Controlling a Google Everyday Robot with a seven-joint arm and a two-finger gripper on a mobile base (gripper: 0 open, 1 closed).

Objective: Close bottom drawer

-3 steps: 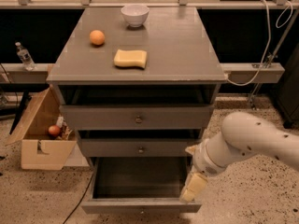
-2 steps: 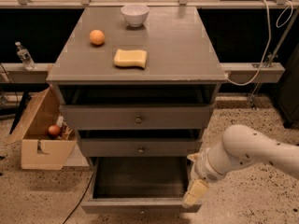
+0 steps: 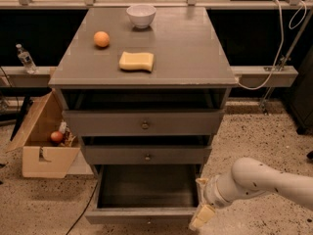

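The bottom drawer stands pulled well out toward the near side, dark inside showing, below the middle drawer. The end effector hangs at the drawer's near right corner, seemingly touching its front panel (whether it is apart or together I cannot tell). On the desk lie an orange, a sponge and a bowl.

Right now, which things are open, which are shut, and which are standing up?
bottom drawer: open, pulled far out.
middle drawer: out a little.
top drawer: out a little.
bowl: upright on the cabinet top.
cardboard box: flaps open.
claw: low, by the bottom drawer's right front corner.
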